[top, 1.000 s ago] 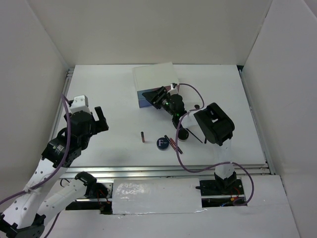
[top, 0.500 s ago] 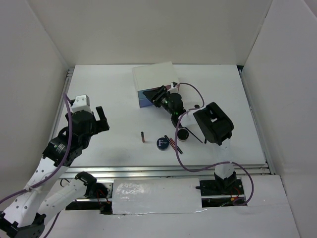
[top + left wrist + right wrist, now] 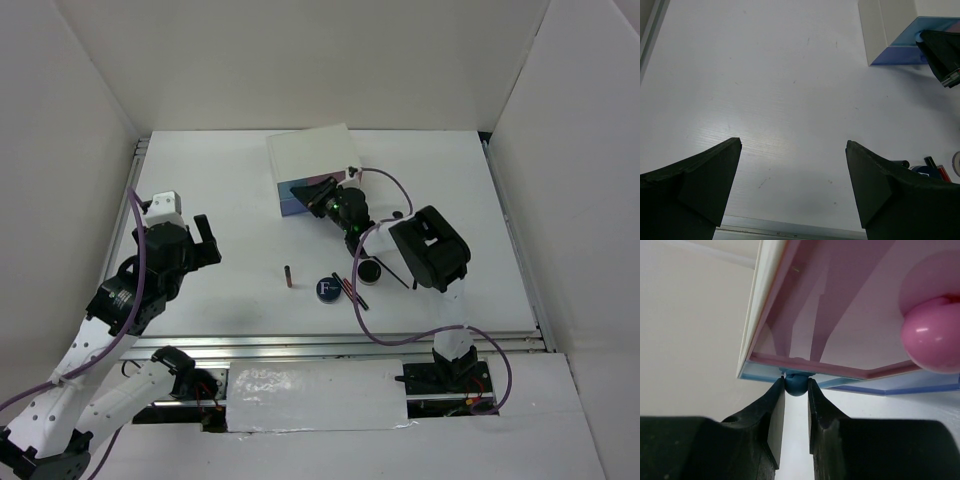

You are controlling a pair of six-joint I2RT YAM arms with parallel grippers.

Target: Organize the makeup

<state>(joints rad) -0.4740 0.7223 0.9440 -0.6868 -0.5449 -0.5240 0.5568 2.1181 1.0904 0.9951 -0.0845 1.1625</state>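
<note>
The makeup lies at the table's front centre: a round dark-blue compact (image 3: pixel 326 289) marked "F", a round black jar (image 3: pixel 369 270), red-black pencils (image 3: pixel 350 290), a thin black brush (image 3: pixel 398 272) and a small dark-red tube (image 3: pixel 289 276). My right gripper (image 3: pixel 320 193) is at the front of the white box (image 3: pixel 312 155). In the right wrist view it (image 3: pixel 796 388) is shut on the blue knob (image 3: pixel 796 384) of the blue drawer (image 3: pixel 890 385), beside the pink drawer (image 3: pixel 850 315). My left gripper (image 3: pixel 205 240) is open and empty over bare table at the left (image 3: pixel 794 145).
A pink knob (image 3: pixel 932 335) sticks out of the pink drawer. A small dark item (image 3: pixel 397 214) lies right of the box. White walls enclose the table on three sides. A metal rail (image 3: pixel 300 345) runs along the front edge. The left wrist view shows the box (image 3: pixel 890 30).
My right gripper has shifted slightly toward the box while holding the blue knob. The left arm has barely moved. The makeup items have not moved.
</note>
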